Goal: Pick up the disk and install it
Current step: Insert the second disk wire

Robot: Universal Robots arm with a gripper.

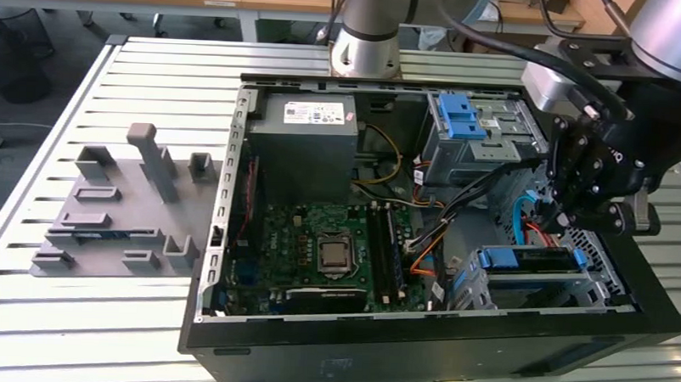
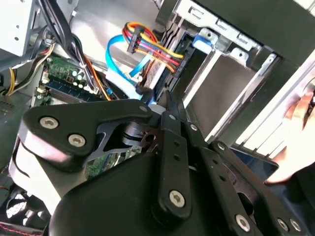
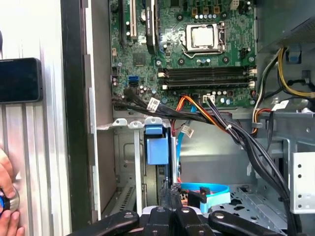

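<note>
Exterior view: disk [image 1: 528,259] sits in computer case [image 1: 426,347] (open-sided).

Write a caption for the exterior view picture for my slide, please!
Robot gripper reaching into an open computer case, just above the blue-framed disk sitting in its bay beside the green motherboard.

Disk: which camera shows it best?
Exterior view: the disk sits in the drive cage with its blue frame and top face visible. The first wrist view shows it end-on; the second wrist view catches a blue corner.

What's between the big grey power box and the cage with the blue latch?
Loose yellow and black cables, seen in the exterior view.
</note>
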